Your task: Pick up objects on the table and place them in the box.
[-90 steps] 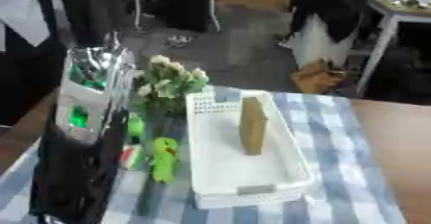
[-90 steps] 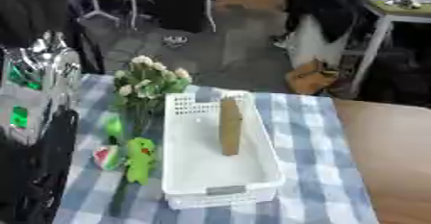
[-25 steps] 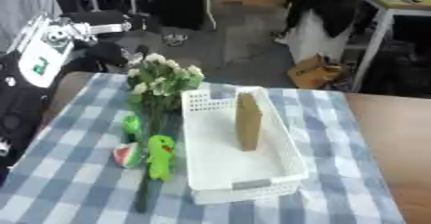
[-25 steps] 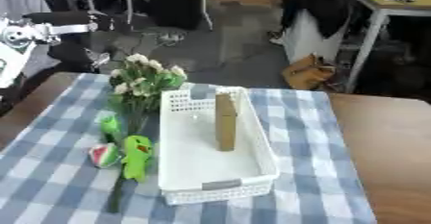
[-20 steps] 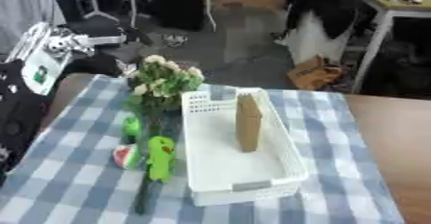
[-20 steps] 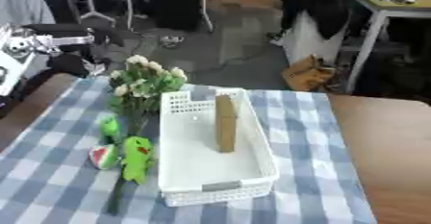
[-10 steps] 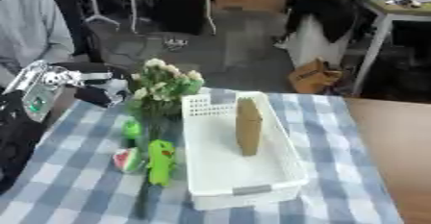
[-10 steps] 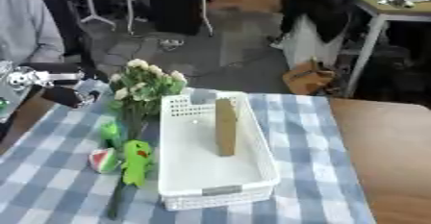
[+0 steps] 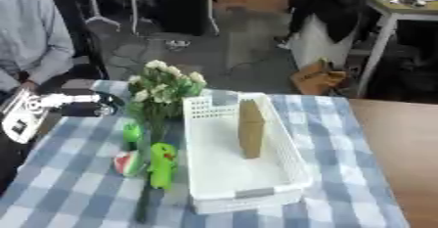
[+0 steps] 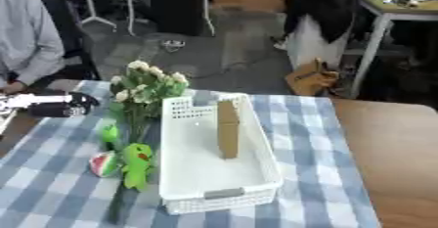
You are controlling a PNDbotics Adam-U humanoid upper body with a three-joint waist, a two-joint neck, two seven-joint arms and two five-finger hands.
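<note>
A white slotted box [image 9: 208, 119] stands mid-table, and a flat brown block [image 9: 251, 128] rests upright inside it. Left of the box lies a bunch of white flowers [image 9: 164, 81], its stems running toward the table's front. Beside the stems lie a green plush toy [image 9: 161, 166], a watermelon-slice toy [image 9: 127, 162] and a small green thing [image 9: 131, 132]. My left hand [image 9: 84, 107] hovers at the table's left edge, fingers stretched toward the flowers and holding nothing. It is apart from them. My right hand shows in no view.
A blue-and-white checked cloth [image 9: 77, 193] covers the table. Bare brown tabletop [image 9: 398, 163] lies to the right of the cloth. On the floor beyond the far edge are a brown bag [image 9: 317, 77] and stands.
My left arm has come down from high at the left, and the hand is now low beside the flowers. The objects on the table have not moved.
</note>
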